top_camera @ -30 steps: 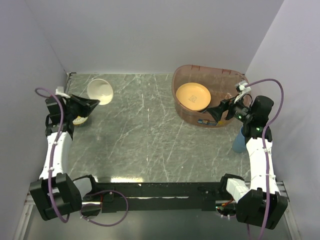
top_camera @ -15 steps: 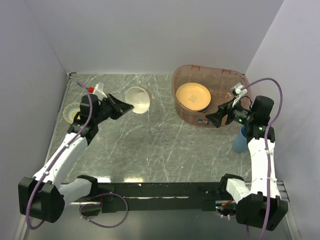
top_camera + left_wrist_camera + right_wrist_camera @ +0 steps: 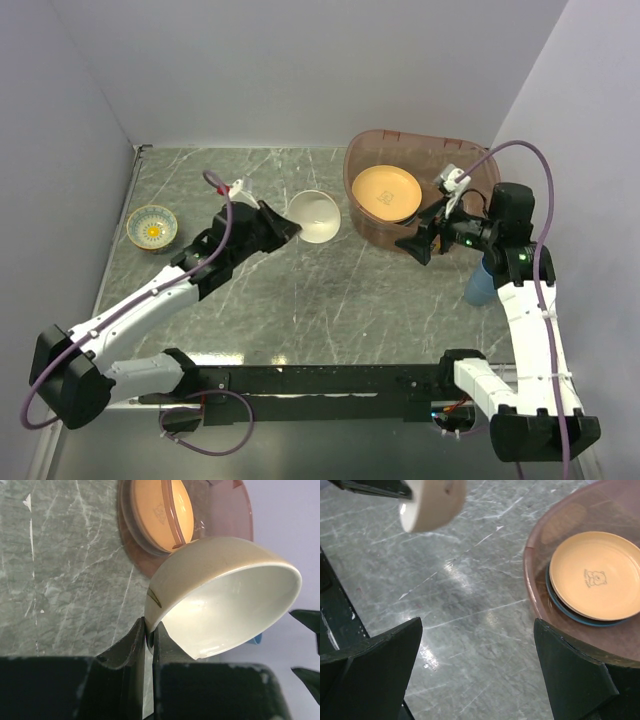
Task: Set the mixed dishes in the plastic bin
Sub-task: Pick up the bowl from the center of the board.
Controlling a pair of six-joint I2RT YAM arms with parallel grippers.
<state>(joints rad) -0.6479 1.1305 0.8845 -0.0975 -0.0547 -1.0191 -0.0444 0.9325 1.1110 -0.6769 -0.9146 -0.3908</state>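
Observation:
My left gripper (image 3: 290, 228) is shut on the rim of the small cream bowl (image 3: 318, 215) and holds it tilted above the table's middle, left of the plastic bin (image 3: 420, 140). In the left wrist view the jaws (image 3: 149, 630) pinch the bowl's wall (image 3: 225, 595). The yellow-orange plate (image 3: 385, 192) lies in the bin on a dark-rimmed dish. My right gripper (image 3: 412, 243) is open and empty at the bin's front left corner (image 3: 477, 630). A patterned bowl (image 3: 152, 227) sits at the far left. The light blue cup (image 3: 478, 282) stands by the right arm. The white plate is not in view.
Walls close in the table on the left, back and right. The bin (image 3: 532, 565) fills the back right corner. The bowl (image 3: 432, 502) and plate (image 3: 595, 575) show in the right wrist view. A black rail runs along the near edge (image 3: 320, 378).
My left arm has swung right from the far left, carrying the cream bowl toward the bin, and uncovered the patterned bowl. My right gripper has shifted left, away from the bin.

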